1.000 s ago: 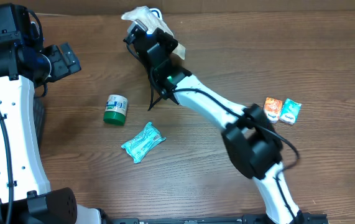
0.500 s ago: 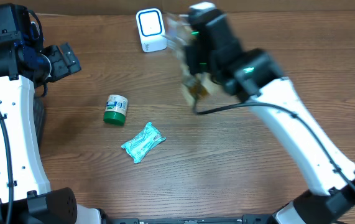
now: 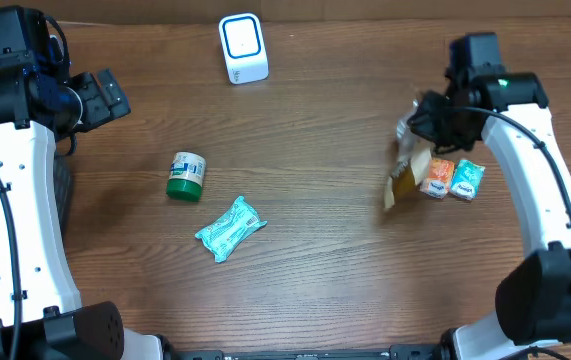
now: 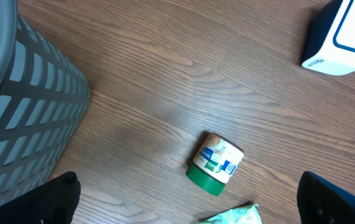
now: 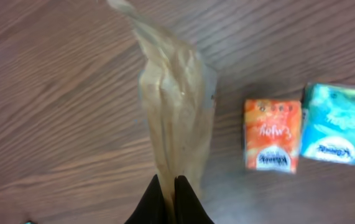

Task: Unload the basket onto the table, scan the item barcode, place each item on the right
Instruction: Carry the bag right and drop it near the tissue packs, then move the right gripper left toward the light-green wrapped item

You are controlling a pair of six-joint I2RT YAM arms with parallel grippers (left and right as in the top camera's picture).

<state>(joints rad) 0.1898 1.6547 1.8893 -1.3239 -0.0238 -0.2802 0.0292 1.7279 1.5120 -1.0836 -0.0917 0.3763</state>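
Overhead view: my right gripper (image 3: 425, 122) is pinched shut on the top of a cream bag (image 3: 403, 182) with a brownish patch. The bag hangs over the right part of the table (image 3: 315, 290). Its lower end is just beside an orange packet (image 3: 437, 176) and a teal packet (image 3: 467, 179); I cannot tell if it touches the orange one. The scanner (image 3: 243, 47) stands at the far edge, well apart from the bag. A green-lidded jar (image 3: 186, 176) and a mint-green packet (image 3: 230, 228) lie on the left part. My left gripper (image 3: 108, 96) is near the left edge.

Left wrist view: the left gripper (image 4: 186, 202) is spread wide and holds nothing. Under it lies the jar (image 4: 214, 165), with a grey basket (image 4: 22, 112) on one side and the scanner (image 4: 342, 37) in the corner.

Right wrist view: the fingers (image 5: 158, 202) squeeze the bag (image 5: 177, 106), with the orange packet (image 5: 272, 134) and the teal packet (image 5: 339, 130) beside it.
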